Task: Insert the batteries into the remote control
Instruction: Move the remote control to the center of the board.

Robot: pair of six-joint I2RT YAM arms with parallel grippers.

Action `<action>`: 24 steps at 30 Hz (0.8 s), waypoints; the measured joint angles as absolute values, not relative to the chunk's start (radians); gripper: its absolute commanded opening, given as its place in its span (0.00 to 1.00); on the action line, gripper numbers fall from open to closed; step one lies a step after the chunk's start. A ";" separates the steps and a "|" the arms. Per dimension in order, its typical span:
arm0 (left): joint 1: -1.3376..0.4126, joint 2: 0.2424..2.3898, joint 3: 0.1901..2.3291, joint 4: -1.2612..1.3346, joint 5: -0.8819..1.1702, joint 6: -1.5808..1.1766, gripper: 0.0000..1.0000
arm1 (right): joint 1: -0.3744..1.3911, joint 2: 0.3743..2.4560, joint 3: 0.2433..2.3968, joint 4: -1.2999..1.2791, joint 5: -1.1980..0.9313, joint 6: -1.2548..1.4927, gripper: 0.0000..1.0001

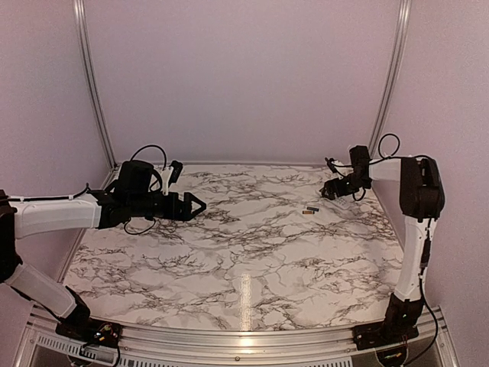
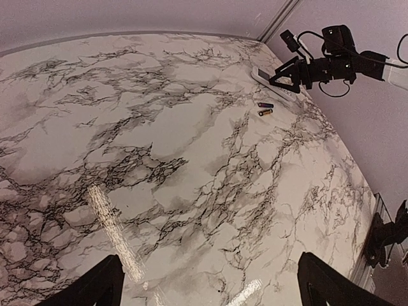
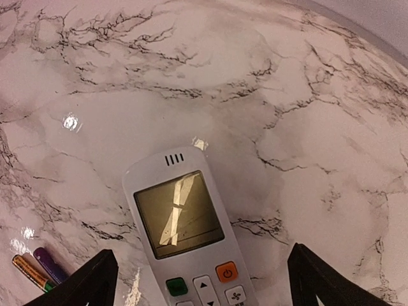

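Note:
The white remote control [image 3: 185, 236] lies face up on the marble table, display window towards the far side, with an orange power button and a green button below it. It also shows in the left wrist view [image 2: 269, 81]. My right gripper [image 3: 199, 255] hovers over the remote, open and empty, a finger on each side; it is at the far right in the top view [image 1: 330, 191]. Two batteries [image 1: 310, 209] lie side by side to its left, one purple [image 3: 48, 264], one gold [image 3: 29, 271]. My left gripper [image 1: 200, 205] is open and empty above the far left of the table, well away from them.
The marble table top [image 1: 244, 260] is ringed by a metal frame, with plain walls behind and at both sides. The right arm's upright link [image 1: 416, 245] stands along the right edge. A bright light reflection streaks the table [image 1: 246, 294].

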State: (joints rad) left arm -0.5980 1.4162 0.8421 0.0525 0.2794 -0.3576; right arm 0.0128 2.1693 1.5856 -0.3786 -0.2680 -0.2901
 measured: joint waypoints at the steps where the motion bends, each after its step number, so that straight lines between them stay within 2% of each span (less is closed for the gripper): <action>1: -0.598 1.416 0.844 0.052 0.280 -0.358 0.99 | 0.013 2.180 1.591 -0.385 -0.273 -0.293 0.89; 12: -0.599 1.417 0.851 0.056 0.279 -0.359 0.99 | 0.013 2.241 1.634 -0.436 -0.315 -0.323 0.57; 24: -0.599 1.428 0.851 0.079 0.279 -0.378 0.99 | 0.035 2.215 1.591 -0.425 -0.306 -0.338 0.45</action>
